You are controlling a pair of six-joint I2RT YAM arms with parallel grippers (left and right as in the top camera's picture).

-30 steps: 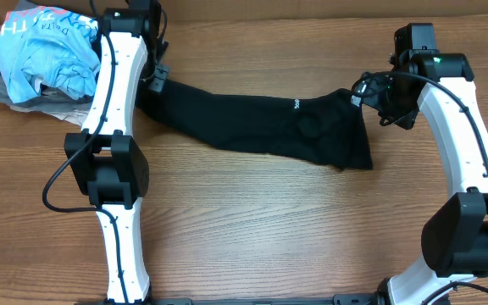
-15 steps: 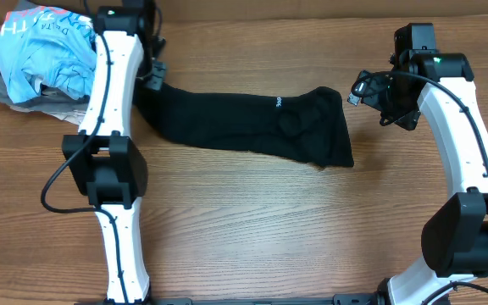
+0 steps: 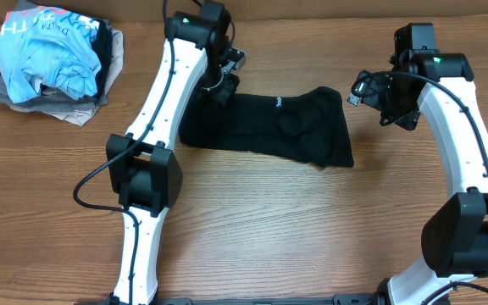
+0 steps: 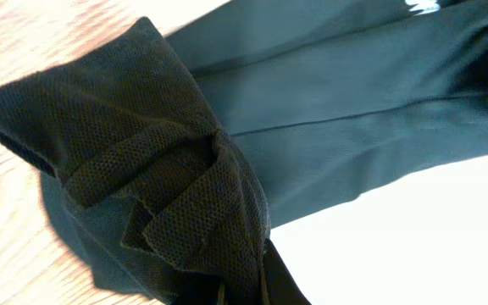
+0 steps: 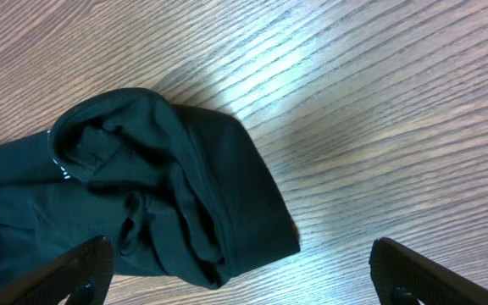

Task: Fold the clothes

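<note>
The black garment (image 3: 269, 127) lies bunched on the wooden table (image 3: 252, 220), with a small white label (image 3: 274, 105) near its top edge. My left gripper (image 3: 224, 83) is shut on the garment's left end, and the pinched black mesh cloth (image 4: 185, 195) fills the left wrist view. My right gripper (image 3: 371, 93) is open and empty just right of the garment's right end (image 5: 185, 195), a little above the table. Its two fingers (image 5: 66, 271) stand wide apart over the cloth edge.
A pile with a light blue printed shirt (image 3: 45, 51) on beige and grey garments (image 3: 41, 100) sits at the far left corner. The table's back edge runs along the top of the overhead view.
My left gripper has carried the garment's left end to the right, toward the middle, so the garment is now shorter and bunched. The right gripper was already open and stays put.
</note>
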